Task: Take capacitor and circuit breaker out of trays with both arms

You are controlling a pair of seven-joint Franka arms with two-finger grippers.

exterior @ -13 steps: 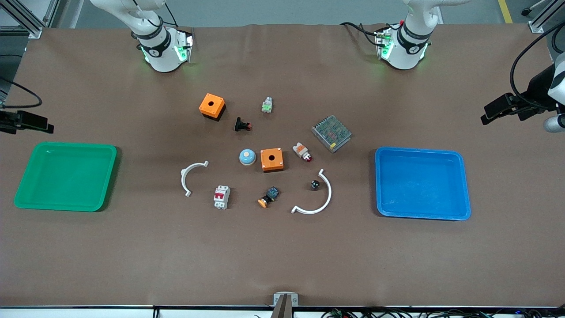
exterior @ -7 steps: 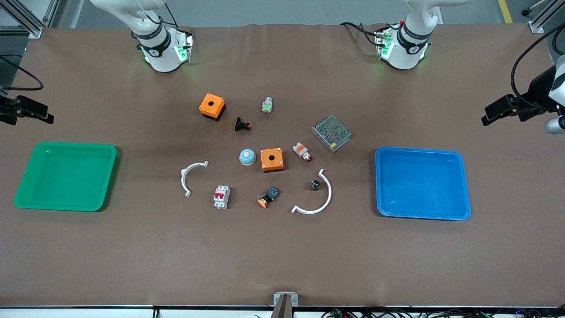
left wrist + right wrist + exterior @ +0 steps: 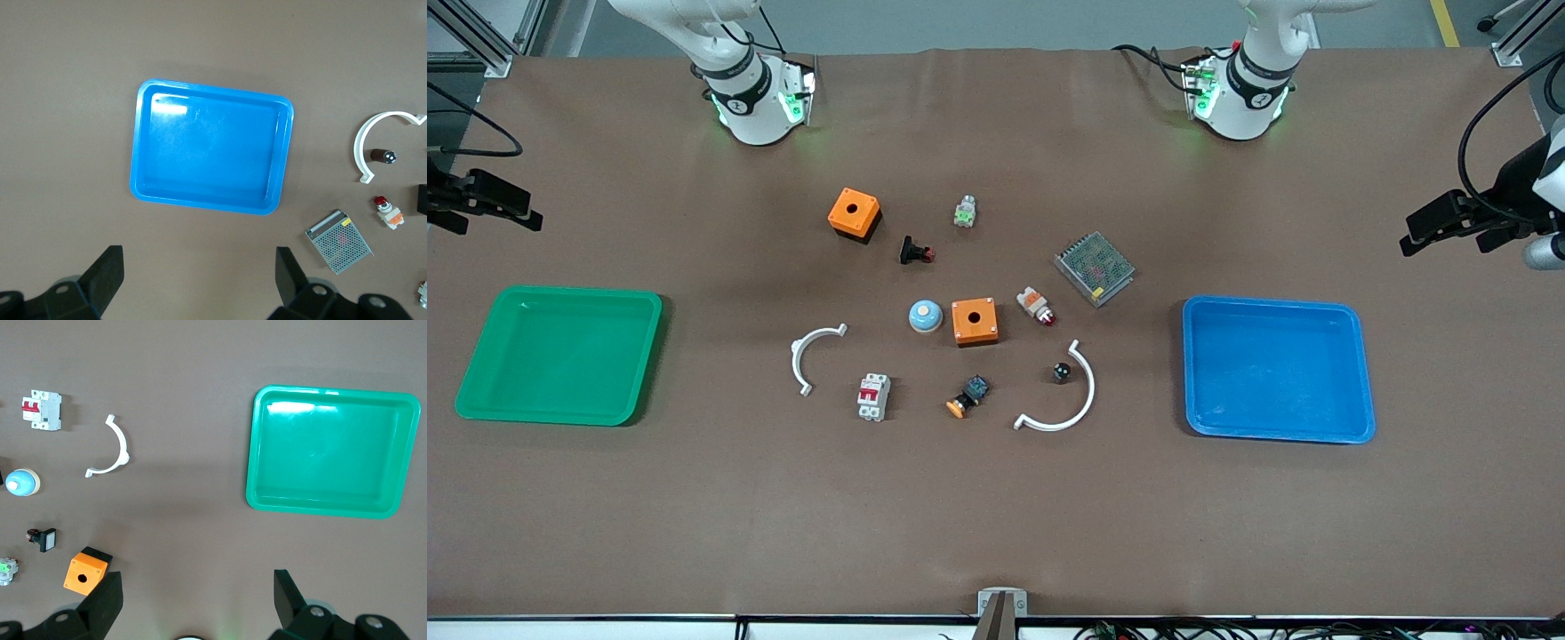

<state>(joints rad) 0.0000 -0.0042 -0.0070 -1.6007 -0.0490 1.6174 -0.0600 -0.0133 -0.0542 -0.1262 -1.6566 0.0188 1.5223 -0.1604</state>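
Note:
The capacitor (image 3: 1061,372), a tiny black cylinder with a pale end, lies on the table inside the curve of a white arc clip (image 3: 1069,402); the left wrist view shows the capacitor (image 3: 383,156) too. The breaker (image 3: 873,396), a white-grey block with red levers, lies toward the right arm's end, beside a smaller white clip (image 3: 811,355), and shows in the right wrist view as well (image 3: 41,410). My left gripper (image 3: 199,259) hangs open and empty high over the table by the blue tray (image 3: 210,147). My right gripper (image 3: 198,583) is open and empty high up by the green tray (image 3: 330,460).
Between the green tray (image 3: 560,354) and blue tray (image 3: 1276,369) lie two orange boxes (image 3: 854,213) (image 3: 974,321), a black flared button (image 3: 914,252), a blue dome (image 3: 926,316), a white-orange indicator (image 3: 1036,305), a metal mesh box (image 3: 1095,268) and an orange-capped button (image 3: 967,396).
The right arm's hand has drifted toward the robots' side of the table in the front view. The left arm's hand has barely shifted. Nothing on the table has moved.

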